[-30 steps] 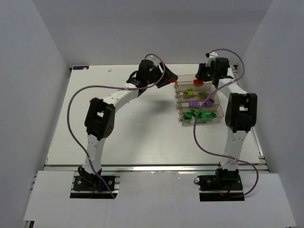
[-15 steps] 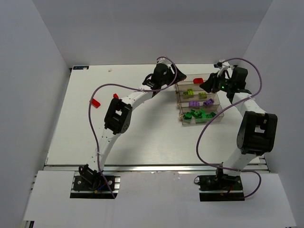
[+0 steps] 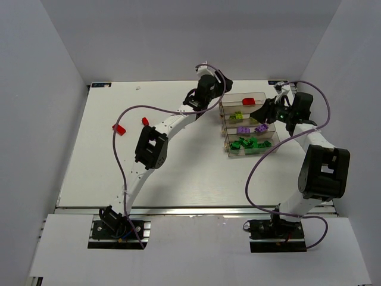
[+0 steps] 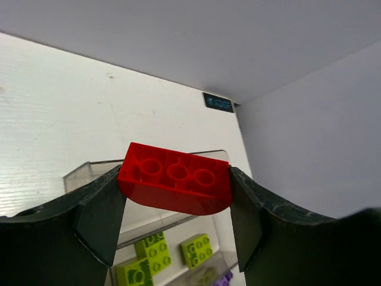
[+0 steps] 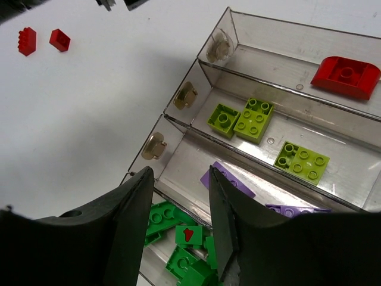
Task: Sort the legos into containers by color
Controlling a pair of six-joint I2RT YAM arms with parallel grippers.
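Firmly, left claw [image 4: 176, 206] grips glossy red lego [image 4: 175, 185], three circles showing.

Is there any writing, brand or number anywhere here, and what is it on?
Small dark label at the far edge of the table: pale lettering, too blurred to read.
Red brick in the left pincer: no lettering legible.
Containers and their legos: no text; one green brick bears a red mark, not a readable letter.

we read no text anywhere; a small dark label [image 4: 216, 102] at the far edge of the table [image 4: 71, 89] carries teal marks, too blurred to read.
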